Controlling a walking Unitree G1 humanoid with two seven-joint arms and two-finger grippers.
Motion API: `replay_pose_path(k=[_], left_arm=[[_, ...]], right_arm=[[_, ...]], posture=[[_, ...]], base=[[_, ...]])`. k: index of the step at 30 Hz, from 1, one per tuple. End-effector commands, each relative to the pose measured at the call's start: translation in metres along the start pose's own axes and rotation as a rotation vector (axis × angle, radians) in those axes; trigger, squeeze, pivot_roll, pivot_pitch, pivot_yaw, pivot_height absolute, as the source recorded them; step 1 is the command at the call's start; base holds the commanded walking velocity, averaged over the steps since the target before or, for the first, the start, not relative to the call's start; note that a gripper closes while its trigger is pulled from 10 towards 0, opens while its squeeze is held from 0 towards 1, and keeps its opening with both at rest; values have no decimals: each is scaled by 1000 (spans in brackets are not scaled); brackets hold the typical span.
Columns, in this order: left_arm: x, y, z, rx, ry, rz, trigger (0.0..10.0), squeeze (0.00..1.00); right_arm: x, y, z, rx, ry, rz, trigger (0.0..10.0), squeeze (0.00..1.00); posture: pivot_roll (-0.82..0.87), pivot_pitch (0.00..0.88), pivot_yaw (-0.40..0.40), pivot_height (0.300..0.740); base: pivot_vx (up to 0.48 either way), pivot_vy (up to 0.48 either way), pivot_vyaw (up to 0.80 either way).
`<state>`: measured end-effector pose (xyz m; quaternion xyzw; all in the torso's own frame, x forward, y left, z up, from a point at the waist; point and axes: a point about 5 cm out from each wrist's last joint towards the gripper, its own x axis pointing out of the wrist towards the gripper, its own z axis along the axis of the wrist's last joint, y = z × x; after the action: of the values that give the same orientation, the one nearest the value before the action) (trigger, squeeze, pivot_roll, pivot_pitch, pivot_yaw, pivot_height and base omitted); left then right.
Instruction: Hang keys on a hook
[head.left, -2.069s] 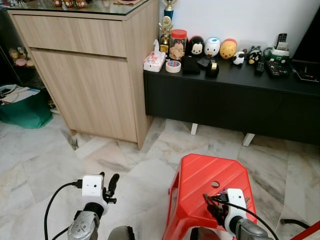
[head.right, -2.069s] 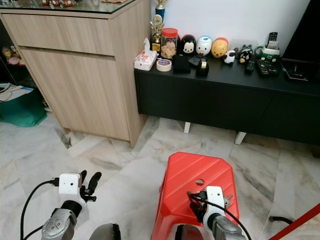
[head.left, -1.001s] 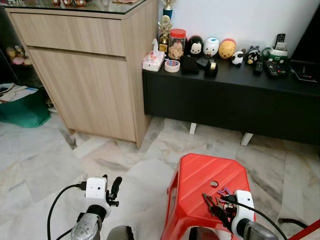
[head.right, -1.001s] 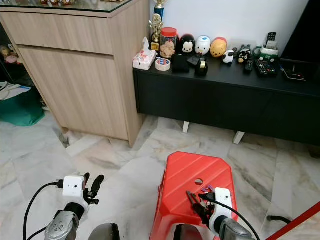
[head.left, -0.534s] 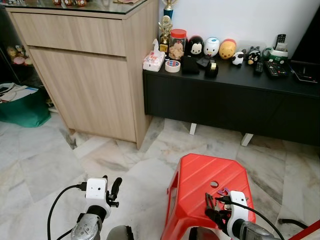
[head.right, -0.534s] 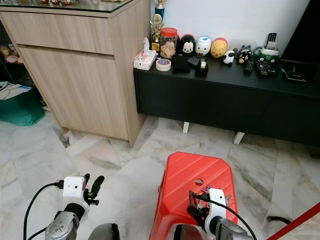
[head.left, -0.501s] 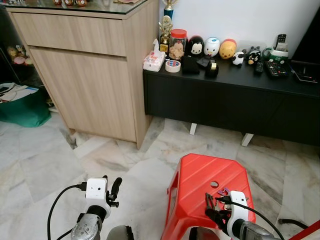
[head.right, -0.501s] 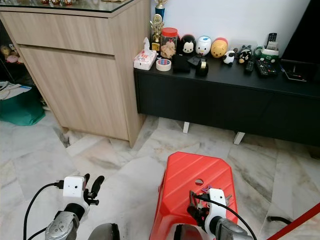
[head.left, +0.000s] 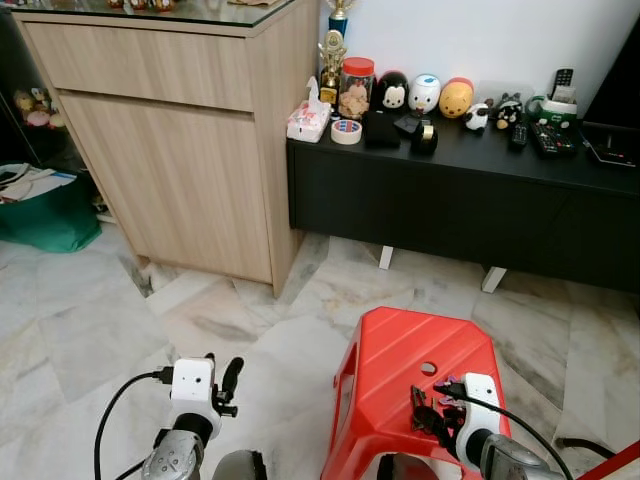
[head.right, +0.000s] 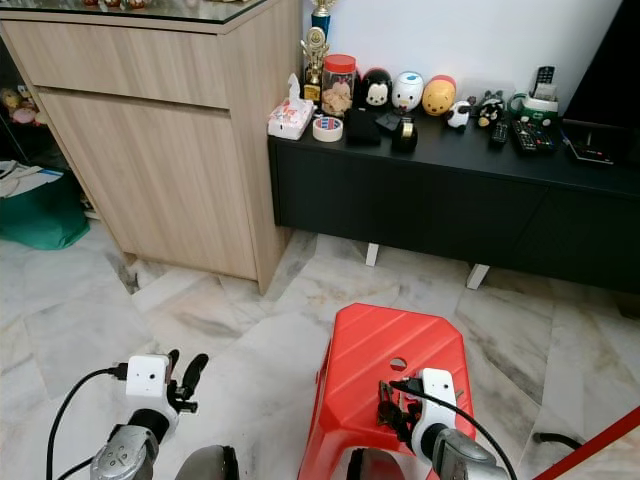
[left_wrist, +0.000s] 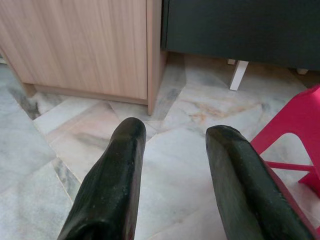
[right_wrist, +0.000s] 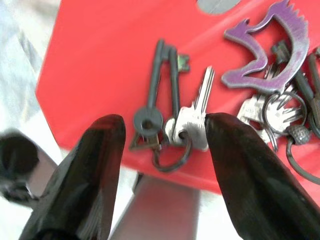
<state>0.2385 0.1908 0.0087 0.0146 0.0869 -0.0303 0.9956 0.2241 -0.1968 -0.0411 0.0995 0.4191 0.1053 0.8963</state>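
- The right gripper (right_wrist: 160, 150) has settled low over the near end of the red stool (head.left: 400, 350) after shifting about there over the last two seconds; its fingers are now spread wide on either side of the keys (right_wrist: 220, 110).
- The keys lie flat on the stool's top beside the hole in the seat: dark old keys, silver ones, rings and a purple bottle-opener charm (right_wrist: 267, 52). Nothing is gripped yet, so by my reading the pickup is just beginning.
- The left gripper (left_wrist: 172, 165) hangs left of the stool over the marble floor (head.left: 90, 330), fingers apart, holding nothing.
- Beyond the stool stand a wooden cabinet (head.left: 170, 130) and a black low worktop (head.left: 450, 190) carrying toys, a jar and remotes. I can see no hook.
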Motion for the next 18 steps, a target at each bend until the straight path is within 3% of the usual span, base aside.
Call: replay_pose_path(k=[1, 3, 9, 13, 14, 18], left_arm=[[2, -1, 0, 17, 2, -10, 10000, 0], [2, -2, 0, 17, 2, -10, 10000, 0], [3, -2, 0, 16, 1, -9, 10000, 0], [3, -2, 0, 17, 0, -8, 10000, 0], [2, -2, 0, 18, 0, -9, 10000, 0], [2, -3, -1, 20, 3, -10, 10000, 0]], right_arm=[[-4, -7, 0, -159, 17, -15, 10000, 0], [-6, -10, 1, -206, 23, -10, 10000, 0], [-9, -15, 11, -163, 8, -14, 10000, 0], [-9, -12, 9, -90, 12, -2, 10000, 0], [-9, -11, 5, -9, 20, 0, 10000, 0], [-9, -9, -3, 67, 45, 11, 10000, 0]], posture=[[-23, 0, -79, 618], [-27, 0, -79, 618], [-30, 0, -80, 618], [-24, 0, -85, 618], [-24, 0, -85, 618], [-33, 0, -84, 618]], base=[[0, 0, 0], [0, 0, 0], [0, 0, 0], [0, 0, 0], [0, 0, 0], [0, 0, 0]])
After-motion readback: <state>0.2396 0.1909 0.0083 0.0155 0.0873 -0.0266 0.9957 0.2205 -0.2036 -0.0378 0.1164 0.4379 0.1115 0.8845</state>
